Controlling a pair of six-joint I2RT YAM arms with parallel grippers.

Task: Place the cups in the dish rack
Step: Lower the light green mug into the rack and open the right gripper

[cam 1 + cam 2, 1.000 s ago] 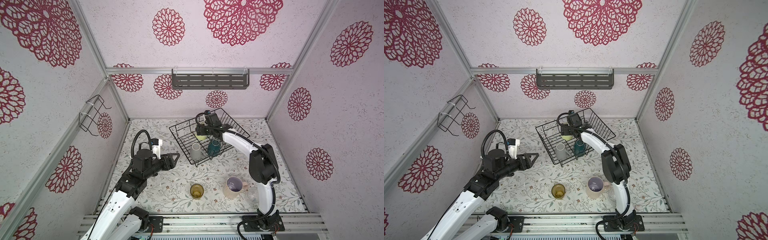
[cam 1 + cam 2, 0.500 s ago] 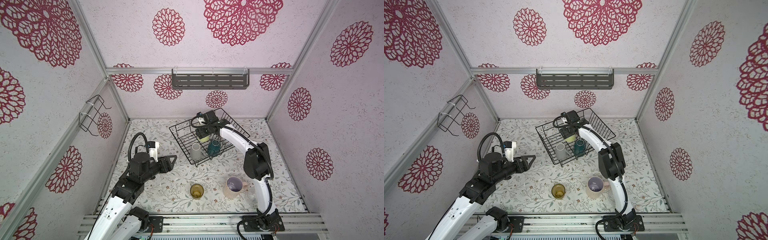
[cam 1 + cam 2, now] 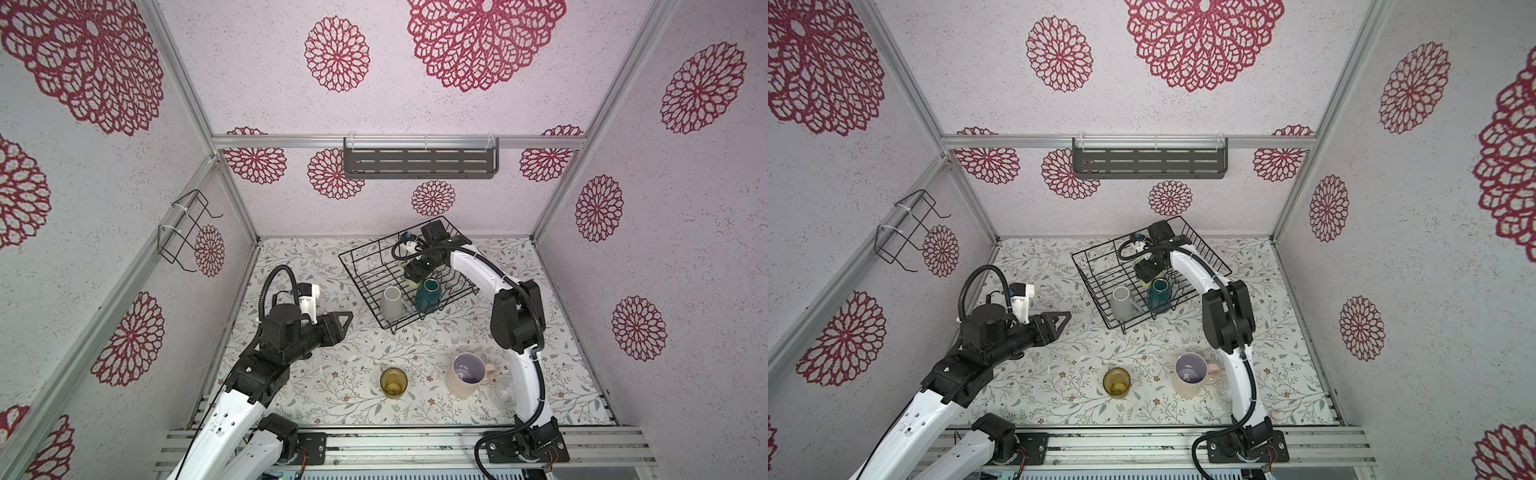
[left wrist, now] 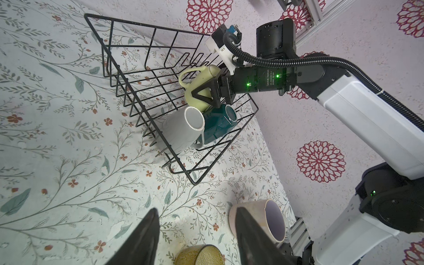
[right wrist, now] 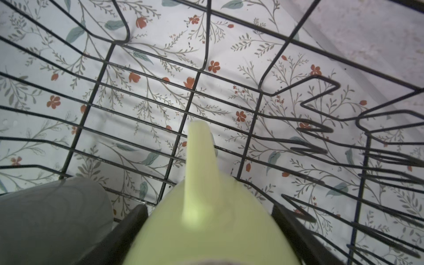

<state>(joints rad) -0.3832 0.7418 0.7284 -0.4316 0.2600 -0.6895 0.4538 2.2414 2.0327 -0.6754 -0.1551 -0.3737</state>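
The pale yellow-green mug (image 4: 206,73) is held inside the dish rack (image 4: 111,19), which stands toward the back edge of the surface, right of its middle. The mug is carried just above the rack's wire floor, close beside the light grey mug (image 4: 181,130) and the dark teal mug (image 4: 218,126) already loaded there.

The right claw (image 5: 208,213) is closed across the mug's round body, one jaw on each side. The left claw (image 4: 196,220) hangs over the left part of the surface with its jaws apart and nothing between them.

The mug is judged to be glazed ceramic: stiff, fairly heavy for its size, smooth enough to slip, and liable to chip against the wires or the neighbouring mugs. A hold across the body near its middle, as seen here, is judged soundest. The thin handle would let the mug swing.

The mug appears to be carried on its side. Its handle is turned away from the wrist, down toward the rack floor, and its long axis seems to run roughly level, crosswise to the jaws. Which end is the mouth cannot be told. The downward handle could catch between the wires.

The amber glass tumbler (image 3: 393,382), large pink mug (image 3: 467,374) and small clear glass (image 3: 503,392) are seen near the front edge.
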